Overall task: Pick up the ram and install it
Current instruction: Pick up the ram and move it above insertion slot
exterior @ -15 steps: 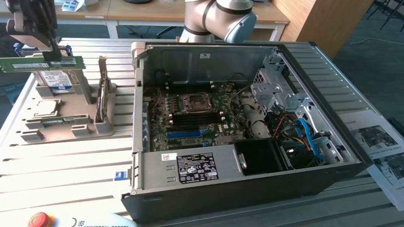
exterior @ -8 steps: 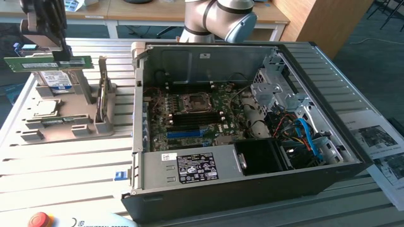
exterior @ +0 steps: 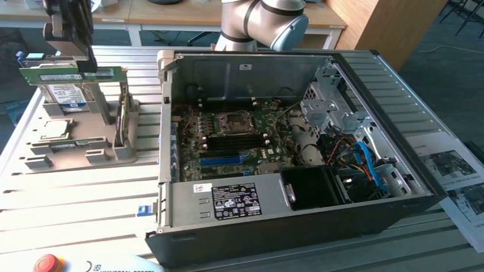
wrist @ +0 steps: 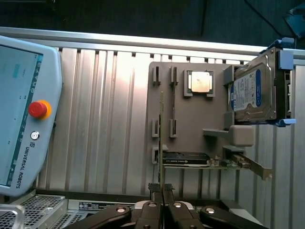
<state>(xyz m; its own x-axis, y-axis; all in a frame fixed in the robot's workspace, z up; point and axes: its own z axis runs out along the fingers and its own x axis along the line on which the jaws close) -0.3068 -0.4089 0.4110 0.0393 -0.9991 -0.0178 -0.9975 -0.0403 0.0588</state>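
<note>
The ram (exterior: 53, 75) is a long green stick with a white label, hanging level above the grey parts holder (exterior: 76, 150) at the exterior view's left. My gripper (exterior: 85, 68) comes down from above and is shut on the ram's top edge, a little right of its middle. In the wrist view the ram (wrist: 161, 138) appears edge-on as a thin line running out from between my fingertips (wrist: 162, 189), over the holder (wrist: 190, 119). The open computer case (exterior: 423, 187) lies to the exterior view's right, its motherboard (exterior: 234, 139) exposed, apart from the ram.
On the holder sit a hard drive (exterior: 64, 95), a square silver processor (exterior: 51, 129) and an upright expansion card (exterior: 121, 122). A teach pendant with a red stop button (wrist: 37, 109) lies on the slatted table. Printed sheets (exterior: 454, 170) lie to the right of the case.
</note>
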